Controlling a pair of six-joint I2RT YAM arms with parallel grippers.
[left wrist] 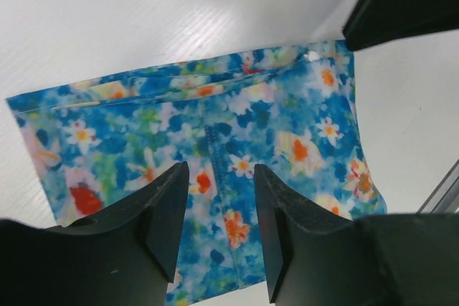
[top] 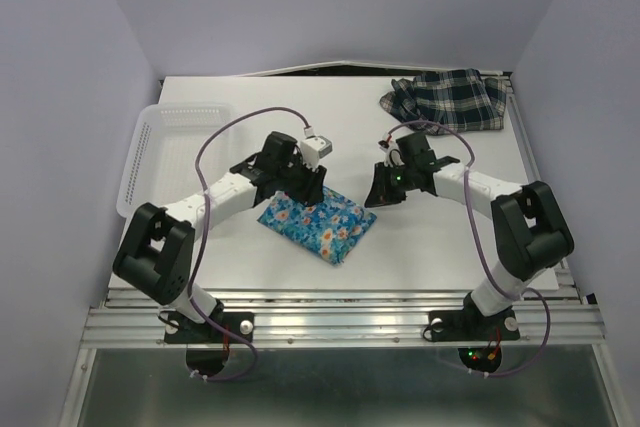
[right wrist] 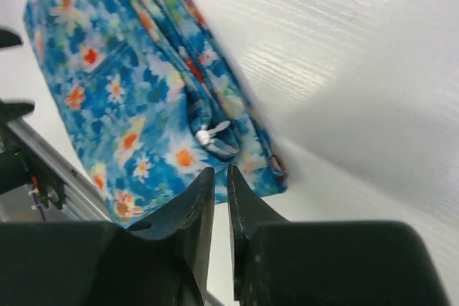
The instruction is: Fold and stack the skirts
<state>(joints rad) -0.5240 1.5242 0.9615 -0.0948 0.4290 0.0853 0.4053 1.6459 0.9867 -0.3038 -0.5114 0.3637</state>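
The blue floral skirt [top: 320,222] lies folded into a small rectangle at the middle of the table, near the front edge. My left gripper [top: 305,187] hovers over its far left part, open, with the floral cloth [left wrist: 215,112] showing between the fingers and nothing held [left wrist: 221,170]. My right gripper [top: 380,192] hangs just off the skirt's right end. Its jaws stand a narrow slit apart with nothing in them [right wrist: 220,171], close to the skirt's corner and zipper pull [right wrist: 211,134]. The dark plaid skirt [top: 448,99] lies crumpled at the far right corner.
A white lattice basket [top: 150,147] stands along the table's left edge. The metal rail [top: 340,322] runs along the front, close to the floral skirt. Lilac walls close in on three sides.
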